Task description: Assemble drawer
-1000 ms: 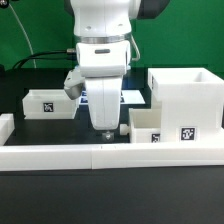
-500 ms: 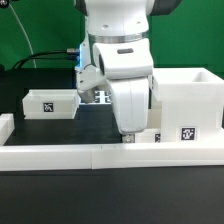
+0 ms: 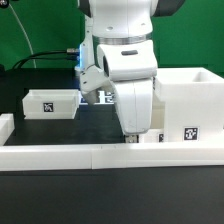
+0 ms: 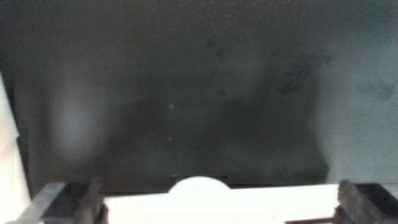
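1. Gripper (image 3: 134, 134) of the white Panda arm (image 3: 122, 50) hangs low in the middle of the exterior view, just behind the long white border wall (image 3: 70, 153) that runs across the lower part of the frame.
2. Seen from the wrist camera, the two dark fingers (image 4: 64, 200) stand wide apart and grasp nothing. The round white knob (image 4: 199, 186) of a small tray (image 4: 267, 208) sits between them, clear of both.
3. In the exterior view this tray is partly visible to the right of the gripper, and it lies partly inside the housing.
4. The tall hollow housing (image 3: 190, 100) of the drawer stands upright at the exterior view's right. Its open top is visible, and a black-and-white tag (image 3: 188, 133) shows low on its front.
5. The other small tray (image 3: 50, 102) rests on the dark table (image 3: 110, 195) at the exterior view's left, well apart from the housing, with its tag facing the camera.
6. A strip of the marker board (image 3: 100, 97) shows between that tray and the arm.
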You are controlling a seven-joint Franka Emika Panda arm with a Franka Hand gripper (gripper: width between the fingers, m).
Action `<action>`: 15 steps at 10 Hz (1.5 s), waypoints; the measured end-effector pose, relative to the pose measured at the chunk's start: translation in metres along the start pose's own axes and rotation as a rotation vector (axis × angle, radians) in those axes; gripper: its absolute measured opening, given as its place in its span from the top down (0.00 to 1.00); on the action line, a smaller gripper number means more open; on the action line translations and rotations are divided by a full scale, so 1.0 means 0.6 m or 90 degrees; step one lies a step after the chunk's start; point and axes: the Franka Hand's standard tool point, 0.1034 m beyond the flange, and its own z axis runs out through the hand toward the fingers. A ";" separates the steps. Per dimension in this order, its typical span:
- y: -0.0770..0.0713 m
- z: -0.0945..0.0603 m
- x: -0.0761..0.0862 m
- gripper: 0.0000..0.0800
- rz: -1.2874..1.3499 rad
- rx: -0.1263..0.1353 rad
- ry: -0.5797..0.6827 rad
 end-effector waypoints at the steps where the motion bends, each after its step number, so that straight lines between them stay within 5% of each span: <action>1: 0.002 -0.001 0.005 0.19 -0.010 0.000 -0.001; 5: 0.008 -0.004 0.006 0.19 0.006 0.015 -0.012; 9: 0.006 -0.004 0.000 0.19 -0.002 0.012 -0.012; 12: -0.026 -0.007 -0.029 0.19 -0.001 0.017 -0.014; 15: -0.048 -0.008 -0.018 0.19 -0.013 0.023 -0.015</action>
